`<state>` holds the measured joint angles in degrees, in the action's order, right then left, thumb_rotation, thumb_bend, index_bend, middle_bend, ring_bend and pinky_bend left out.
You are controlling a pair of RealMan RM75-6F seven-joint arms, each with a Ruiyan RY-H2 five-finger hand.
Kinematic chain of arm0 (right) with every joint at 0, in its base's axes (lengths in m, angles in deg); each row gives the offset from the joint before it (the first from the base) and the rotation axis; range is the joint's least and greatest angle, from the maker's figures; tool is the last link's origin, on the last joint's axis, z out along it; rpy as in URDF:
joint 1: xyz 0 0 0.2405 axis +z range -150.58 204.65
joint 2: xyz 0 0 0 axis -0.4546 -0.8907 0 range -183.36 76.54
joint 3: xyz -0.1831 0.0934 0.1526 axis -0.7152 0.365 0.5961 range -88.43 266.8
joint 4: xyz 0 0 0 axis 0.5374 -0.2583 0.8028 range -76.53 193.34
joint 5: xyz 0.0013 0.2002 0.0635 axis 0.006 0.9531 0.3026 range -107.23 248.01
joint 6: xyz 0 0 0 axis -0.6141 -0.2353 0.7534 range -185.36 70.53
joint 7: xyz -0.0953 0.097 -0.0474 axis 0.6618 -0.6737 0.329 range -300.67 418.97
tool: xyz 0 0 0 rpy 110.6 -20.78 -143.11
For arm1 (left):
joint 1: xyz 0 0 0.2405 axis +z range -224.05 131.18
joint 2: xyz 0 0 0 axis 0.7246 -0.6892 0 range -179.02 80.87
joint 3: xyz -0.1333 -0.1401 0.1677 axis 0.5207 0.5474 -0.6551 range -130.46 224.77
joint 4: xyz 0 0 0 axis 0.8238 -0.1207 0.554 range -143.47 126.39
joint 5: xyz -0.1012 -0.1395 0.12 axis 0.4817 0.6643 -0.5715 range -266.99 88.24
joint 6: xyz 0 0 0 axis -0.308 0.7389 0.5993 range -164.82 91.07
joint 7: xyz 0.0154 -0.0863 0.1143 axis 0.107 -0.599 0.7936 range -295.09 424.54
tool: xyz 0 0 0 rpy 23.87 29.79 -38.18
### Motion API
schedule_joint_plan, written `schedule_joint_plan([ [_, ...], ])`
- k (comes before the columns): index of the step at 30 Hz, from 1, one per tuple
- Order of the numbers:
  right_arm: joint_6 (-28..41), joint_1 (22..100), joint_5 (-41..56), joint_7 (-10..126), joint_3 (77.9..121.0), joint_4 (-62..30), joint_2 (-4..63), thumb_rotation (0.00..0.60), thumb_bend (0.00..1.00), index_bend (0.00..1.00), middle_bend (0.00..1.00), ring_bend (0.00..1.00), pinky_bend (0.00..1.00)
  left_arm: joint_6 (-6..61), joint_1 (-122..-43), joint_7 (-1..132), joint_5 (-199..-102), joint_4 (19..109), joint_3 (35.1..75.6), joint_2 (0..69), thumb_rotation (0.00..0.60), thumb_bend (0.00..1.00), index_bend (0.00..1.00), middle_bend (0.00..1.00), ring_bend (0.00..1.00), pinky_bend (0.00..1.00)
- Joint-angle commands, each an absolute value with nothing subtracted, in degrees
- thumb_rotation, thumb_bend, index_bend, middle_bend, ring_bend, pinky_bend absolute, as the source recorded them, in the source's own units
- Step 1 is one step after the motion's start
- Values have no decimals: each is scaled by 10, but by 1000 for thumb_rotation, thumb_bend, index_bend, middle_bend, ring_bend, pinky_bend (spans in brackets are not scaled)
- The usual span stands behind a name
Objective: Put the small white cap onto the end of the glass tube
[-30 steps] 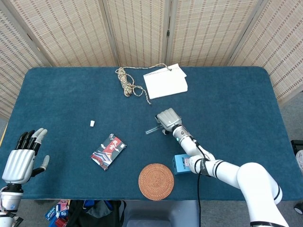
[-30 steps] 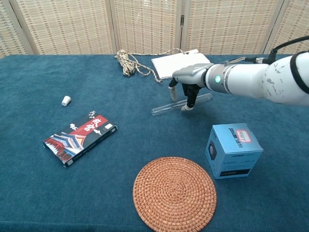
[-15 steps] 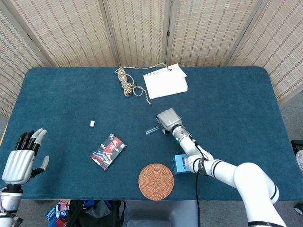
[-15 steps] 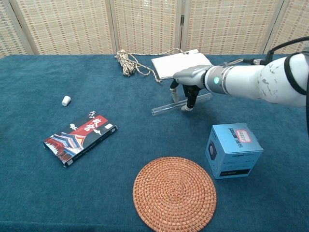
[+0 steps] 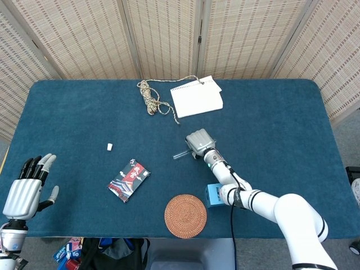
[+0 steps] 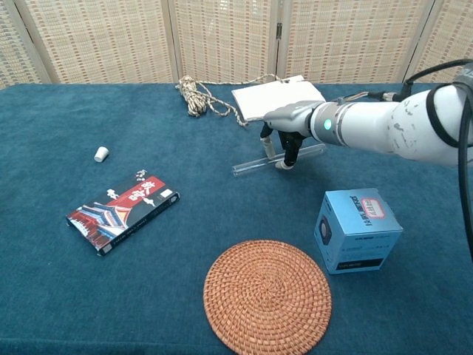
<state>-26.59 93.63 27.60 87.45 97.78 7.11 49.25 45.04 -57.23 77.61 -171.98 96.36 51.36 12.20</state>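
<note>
The glass tube [image 5: 180,154] [image 6: 250,167] lies flat on the blue cloth near the table's middle. My right hand [image 5: 199,141] [image 6: 290,118] is arched over its right half, with fingers [image 6: 264,141] down behind the tube and another in front, pinching it against the table. The small white cap [image 5: 109,147] [image 6: 101,154] sits alone on the cloth far to the left. My left hand [image 5: 25,188] hangs at the lower left edge of the head view, fingers spread and holding nothing; the chest view does not show it.
A red-and-black packet [image 5: 129,179] [image 6: 122,209] lies between cap and tube. A woven coaster [image 5: 185,216] [image 6: 267,297] and a blue box [image 5: 214,195] [image 6: 358,229] sit near the front edge. A notebook [image 5: 196,97] [image 6: 277,96] and coiled rope [image 5: 149,97] [image 6: 194,96] lie at the back.
My right hand has stayed in place on the tube and its fingers have drawn in a little. The tube has not moved. The left hand has not moved.
</note>
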Motion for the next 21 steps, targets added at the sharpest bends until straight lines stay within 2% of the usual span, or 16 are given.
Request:
schedule_joint_plan([
  [1, -266, 937, 277, 874, 978, 74, 495, 600, 378, 561, 1000, 1000, 1000, 449, -573, 776, -1719, 962, 514, 123, 600, 420, 31, 0, 0, 0],
  [9, -231, 921, 252, 849, 989, 43, 473, 600, 491, 720, 1000, 1000, 1000, 427, -595, 770, -1713, 950, 531, 114, 600, 420, 33, 0, 0, 0],
  [14, -176, 888, 221, 822, 998, -35, 418, 600, 537, 809, 1000, 1000, 1000, 383, -635, 751, -1696, 934, 559, 106, 600, 420, 54, 5, 9, 0],
  [21, -73, 817, 177, 802, 997, -187, 308, 600, 557, 855, 1000, 1000, 1000, 311, -699, 693, -1694, 866, 583, 125, 600, 420, 138, 103, 121, 7],
])
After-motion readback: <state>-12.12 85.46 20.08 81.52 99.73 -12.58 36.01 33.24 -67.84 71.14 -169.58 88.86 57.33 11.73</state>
